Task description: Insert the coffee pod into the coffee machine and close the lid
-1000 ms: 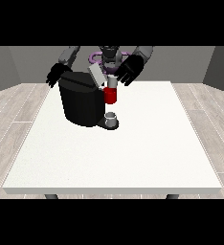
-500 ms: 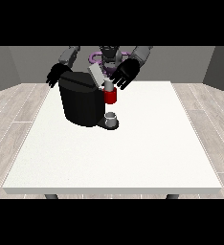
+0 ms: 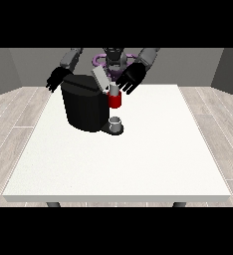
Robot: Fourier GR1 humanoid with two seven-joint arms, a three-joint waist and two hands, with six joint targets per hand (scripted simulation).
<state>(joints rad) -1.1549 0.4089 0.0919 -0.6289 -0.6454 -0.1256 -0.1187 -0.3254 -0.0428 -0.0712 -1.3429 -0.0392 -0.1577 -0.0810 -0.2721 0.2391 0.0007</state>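
**Pod at the brew head, lid standing open**

You're looking across a big white table [image 3: 138, 164] set on a pale plank floor [image 3: 19, 107], grey walls behind, and the robot small at the far edge.

Start with the hand at the view's right [image 3: 130, 79]: it hangs above the machine's front, fingers spread and pointing down toward you, and they aren't curled round anything you can make out. Its fingertips sit just beside the top of the red part of the coffee machine. Whether they actually touch it, you can't tell from here.

Right under that hand is the red brew head [image 3: 115, 101] with a small pale cap on top, which looks like the coffee pod [image 3: 113, 90]. Just behind it the grey lid [image 3: 101, 77] tilts up and back, plainly not shut.

Below the red part, a small grey cup [image 3: 116, 122] stands on the machine's base.

Move outward: the black coffee machine [image 3: 86, 107] fills the table's far left-centre. Over at its far side, the hand at the view's left [image 3: 56, 79] hovers near the top corner, fingers straight and splayed, holding nothing.
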